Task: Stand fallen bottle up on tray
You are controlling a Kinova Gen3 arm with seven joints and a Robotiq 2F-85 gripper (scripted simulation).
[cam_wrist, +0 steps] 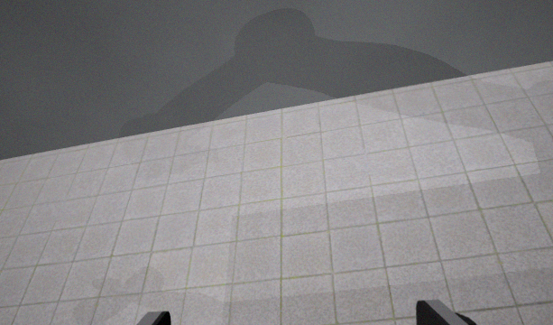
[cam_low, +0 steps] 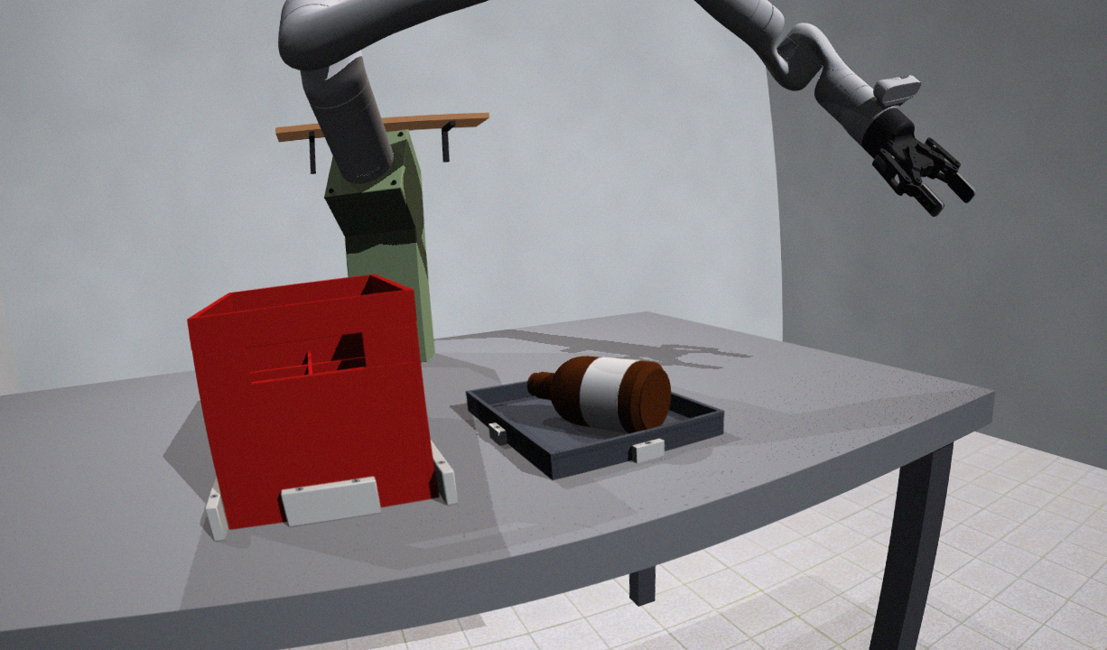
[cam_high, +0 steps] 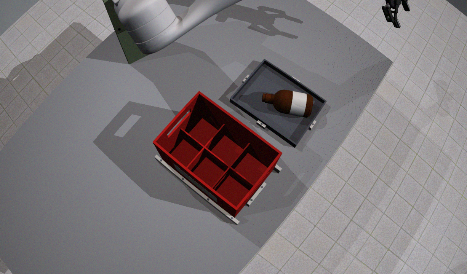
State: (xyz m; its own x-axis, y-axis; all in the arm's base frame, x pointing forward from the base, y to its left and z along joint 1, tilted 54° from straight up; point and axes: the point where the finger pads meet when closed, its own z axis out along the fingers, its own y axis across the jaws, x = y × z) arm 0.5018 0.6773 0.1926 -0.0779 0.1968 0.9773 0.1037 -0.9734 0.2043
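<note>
A brown bottle (cam_high: 282,101) (cam_low: 569,392) with a white label lies on its side on the dark grey tray (cam_high: 282,126) (cam_low: 590,457). In the top and exterior views its neck points left and its base is at the right part of the tray. The red crate (cam_high: 240,123) (cam_low: 314,436) stands upright beside the tray, with empty compartments. My gripper (cam_high: 402,18) (cam_low: 952,203) (cam_wrist: 294,316) is open and empty. It hangs high, far to the right of the bottle, out past the table edge in the top view. The wrist view shows only fingertips, floor and wall.
White strips (cam_high: 194,187) (cam_low: 330,501) lie along the crate's base. Small white blocks (cam_high: 261,123) (cam_low: 647,450) sit at the tray's sides. The green pedestal (cam_low: 387,274) stands behind the crate, with a wooden shelf (cam_low: 469,121) on the wall behind.
</note>
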